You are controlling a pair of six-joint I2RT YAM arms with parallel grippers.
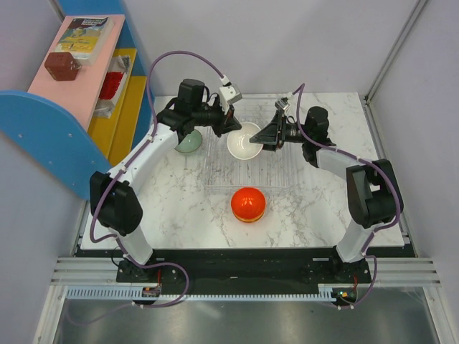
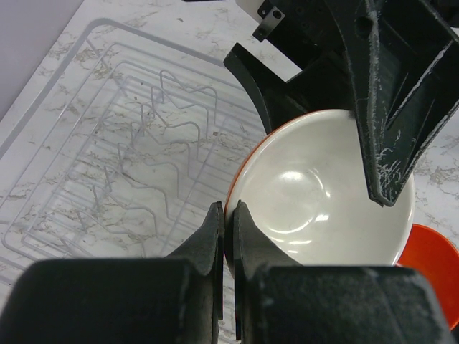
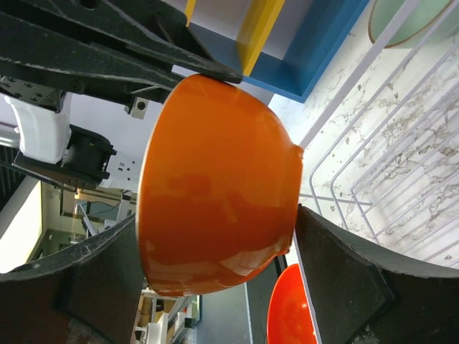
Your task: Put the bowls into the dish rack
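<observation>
A bowl [image 1: 244,142], white inside and orange outside, hangs over the wire dish rack [image 1: 215,175]. My left gripper [image 2: 229,215] is shut on its rim [image 2: 233,197], one finger inside and one outside. My right gripper [image 3: 215,218] stands open around the same bowl [image 3: 215,186], its fingers spread on either side, with a narrow gap at the right finger [image 3: 337,279]. A pale green bowl [image 1: 188,142] sits at the rack's left end. A red-orange bowl [image 1: 248,203] stands upright on the table in front of the rack.
A blue, yellow and pink shelf unit [image 1: 72,107] stands at the far left, close to the left arm. The rack's upright wire prongs [image 2: 168,129] rise under the held bowl. Both grippers crowd together over the rack's middle.
</observation>
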